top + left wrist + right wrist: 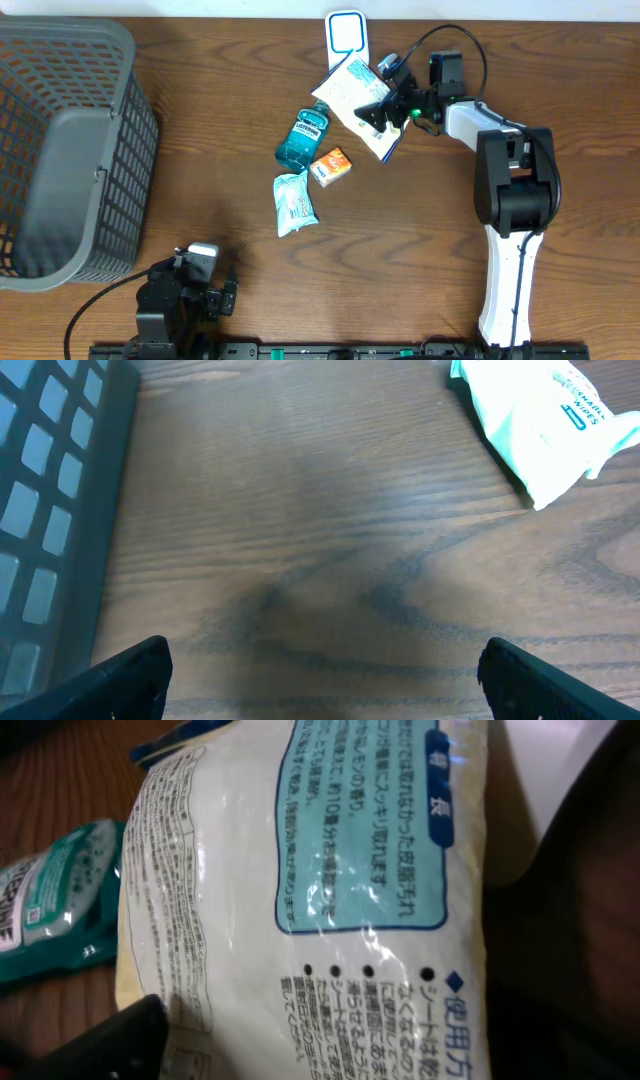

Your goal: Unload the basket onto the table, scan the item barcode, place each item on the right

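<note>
While your right gripper (pixel 381 101) hung over the white packet (pixel 345 90), its jaws stood wide apart. The packet filled the gap between them in the wrist view, and I could not tell whether they touched it. The packet lay on the table (pixel 420 240) toward the far edge, printed face up. Its long axis slanted from upper left to lower right in the overhead view, with the upper end just below a blue-rimmed white card (pixel 345 30). A Listerine bottle (pixel 303 140) lay just beside it. Your left gripper (pixel 325 685) sat low over bare wood near the front edge, spread wide and holding nothing.
</note>
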